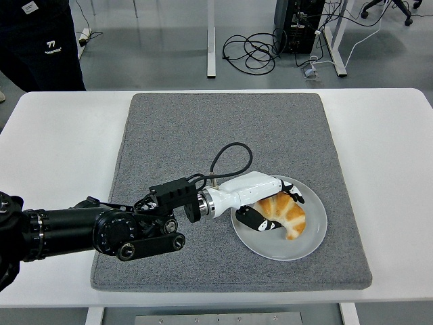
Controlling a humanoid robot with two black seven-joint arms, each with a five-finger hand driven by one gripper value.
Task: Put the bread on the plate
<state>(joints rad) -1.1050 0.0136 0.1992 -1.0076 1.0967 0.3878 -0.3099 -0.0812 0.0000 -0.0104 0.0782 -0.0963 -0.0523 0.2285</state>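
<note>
Robot hand (267,206) grips croissant (287,215) over plate (313,237)

glossy white plate (306,244); rough grey cloth mat (203,128).

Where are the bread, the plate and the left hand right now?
bread (287,215), head view, middle of its crust.
plate (308,242), head view, bare near-right rim.
left hand (270,210), head view, between thumb and fingers around the bread.

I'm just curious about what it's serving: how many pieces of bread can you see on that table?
1. A single croissant lies on the white plate, on the grey mat's right side, with the left hand around it. Nothing suggests another is hidden.
</note>
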